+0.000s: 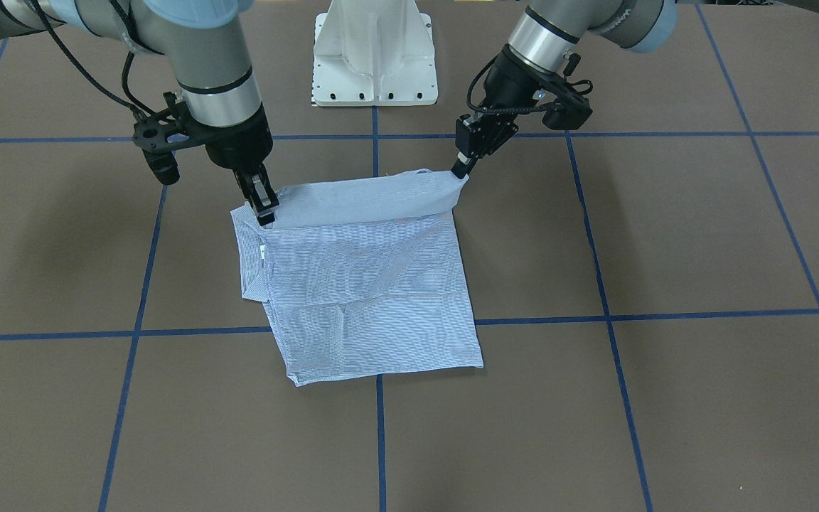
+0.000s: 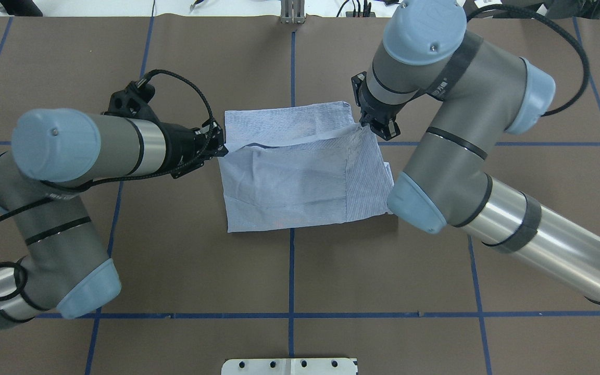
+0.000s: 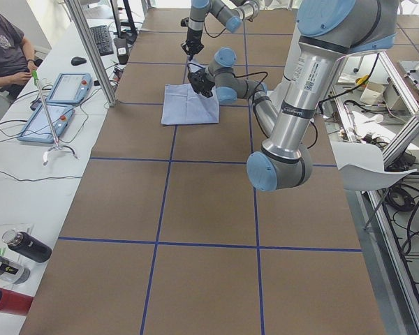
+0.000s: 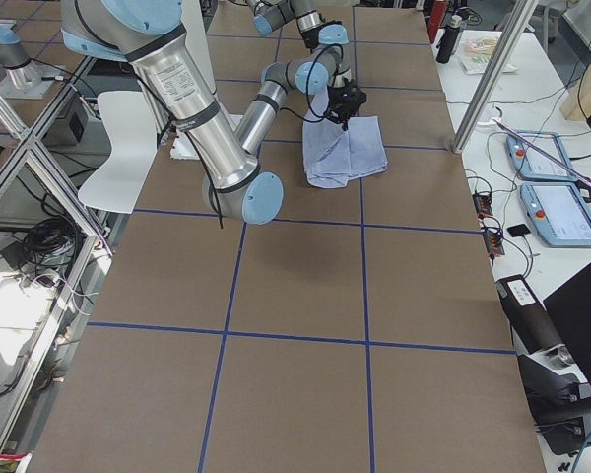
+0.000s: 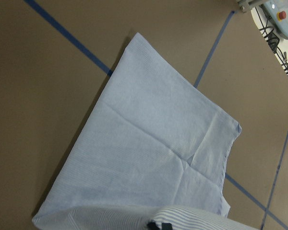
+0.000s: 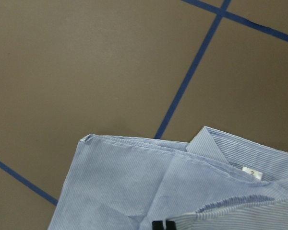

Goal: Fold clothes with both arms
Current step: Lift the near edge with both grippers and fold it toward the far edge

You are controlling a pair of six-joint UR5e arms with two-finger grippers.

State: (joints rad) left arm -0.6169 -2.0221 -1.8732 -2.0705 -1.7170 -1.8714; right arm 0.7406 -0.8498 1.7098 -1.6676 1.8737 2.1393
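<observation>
The light blue-and-white striped shirt (image 1: 367,299) lies folded into a rough square on the brown table, with its collar and a small white label (image 6: 250,172) at one side. Its edge nearest the robot is raised off the table as a taut band. My left gripper (image 1: 461,171) is shut on one end of that raised edge, and my right gripper (image 1: 265,213) is shut on the other end. From overhead, the left gripper (image 2: 221,148) and the right gripper (image 2: 366,124) flank the shirt (image 2: 289,192). Each wrist view shows the shirt on the table, with dark fingertips at the bottom edge.
The white pedestal base (image 1: 374,57) stands behind the shirt. Blue tape lines (image 1: 381,441) grid the brown table. A person (image 3: 3,49) sits at a side desk with teach pendants (image 3: 52,105) and bottles (image 3: 24,246).
</observation>
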